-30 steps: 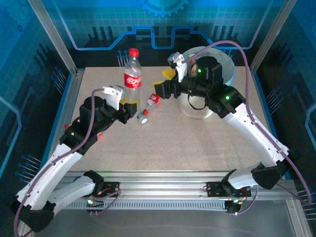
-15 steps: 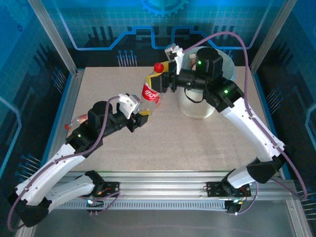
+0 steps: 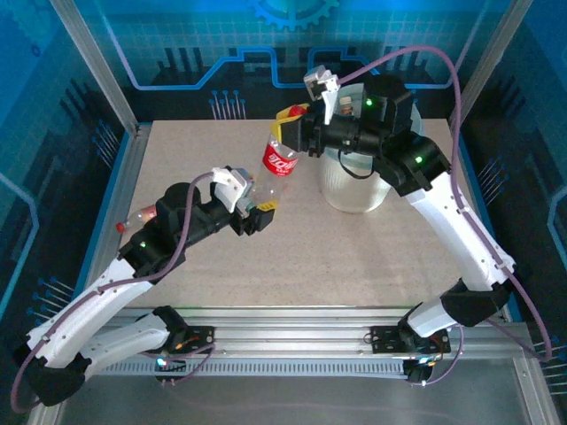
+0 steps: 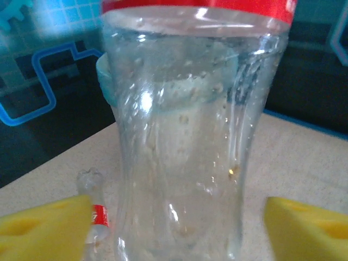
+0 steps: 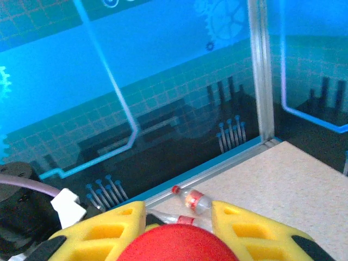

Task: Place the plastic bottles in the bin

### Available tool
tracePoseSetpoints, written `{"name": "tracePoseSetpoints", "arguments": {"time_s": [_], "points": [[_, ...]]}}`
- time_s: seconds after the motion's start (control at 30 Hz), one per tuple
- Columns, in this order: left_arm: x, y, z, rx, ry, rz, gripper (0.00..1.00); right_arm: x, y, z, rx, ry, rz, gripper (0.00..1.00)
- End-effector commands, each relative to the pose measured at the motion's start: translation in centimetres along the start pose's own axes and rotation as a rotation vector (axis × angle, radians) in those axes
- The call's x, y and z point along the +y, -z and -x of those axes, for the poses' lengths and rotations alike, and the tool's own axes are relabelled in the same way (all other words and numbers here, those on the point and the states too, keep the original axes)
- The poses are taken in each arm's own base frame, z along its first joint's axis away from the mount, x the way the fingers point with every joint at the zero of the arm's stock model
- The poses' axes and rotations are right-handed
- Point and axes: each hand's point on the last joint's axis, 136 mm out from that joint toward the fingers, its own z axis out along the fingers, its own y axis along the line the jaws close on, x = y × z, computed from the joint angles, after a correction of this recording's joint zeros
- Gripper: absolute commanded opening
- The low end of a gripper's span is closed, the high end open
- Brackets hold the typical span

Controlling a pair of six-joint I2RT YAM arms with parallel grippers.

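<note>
A large clear plastic bottle (image 3: 280,161) with a red label and red cap (image 5: 179,246) hangs tilted above the table, left of the bin (image 3: 361,190). My right gripper (image 3: 293,133) is shut on its neck, the yellow fingers (image 5: 103,231) flanking the cap. My left gripper (image 3: 260,216) is open around the bottle's lower body; in the left wrist view the clear body (image 4: 179,141) fills the wide gap between its fingers (image 4: 46,228) without touching them. A small bottle (image 4: 93,209) lies on the table behind it. Two more small bottles (image 5: 194,200) lie near the table's left rail.
One of the small bottles (image 3: 137,217) lies by the left edge, partly hidden by my left arm. The bin stands at the back right under my right arm. Blue enclosure walls and metal posts (image 3: 102,75) close in the table.
The right gripper has taken the large bottle from my left gripper and lifted it, tilted, toward the bin. My left gripper has moved right, still around the bottle.
</note>
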Motion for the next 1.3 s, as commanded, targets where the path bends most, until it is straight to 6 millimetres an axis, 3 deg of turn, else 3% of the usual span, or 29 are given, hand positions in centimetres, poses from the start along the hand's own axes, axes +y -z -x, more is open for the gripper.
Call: {"name": "tracePoseSetpoints", "arguments": {"time_s": [0.0,0.13,0.27,0.33,0.43,0.6,0.87,1.13,1.27], "points": [[0.6,1.2,4.1,-0.150,0.046,0.031,0.99,-0.8,3.0,3.4,-0.077,0.094,-0.145,0.00],[0.6,1.3,5.0,-0.196,0.094,0.024,0.99,-4.2,6.1,6.6,-0.134,0.217,-0.448,0.00],[0.6,1.3,5.0,-0.189,0.111,0.020,0.99,-9.4,10.0,8.8,-0.154,0.346,-0.866,0.00],[0.6,1.2,4.8,-0.183,0.105,0.020,0.99,-11.7,10.9,9.0,-0.134,0.394,-1.013,0.00],[0.7,1.0,4.5,-0.172,0.097,0.028,0.99,-15.0,10.5,8.0,-0.070,0.429,-1.130,0.00],[0.7,0.6,3.9,-0.151,0.094,0.032,0.99,-19.7,9.2,4.5,0.066,0.361,-1.194,0.00],[0.8,0.1,2.9,-0.122,0.095,0.036,0.99,-22.8,7.7,-3.7,0.196,0.137,-1.071,0.00],[0.7,-0.4,2.0,-0.103,0.112,0.032,0.99,-26.8,8.9,-13.5,0.293,-0.010,-1.035,0.00],[0.8,-0.5,1.8,-0.101,0.129,0.033,0.99,-28.5,9.7,-16.7,0.321,-0.076,-1.026,0.00]]}}
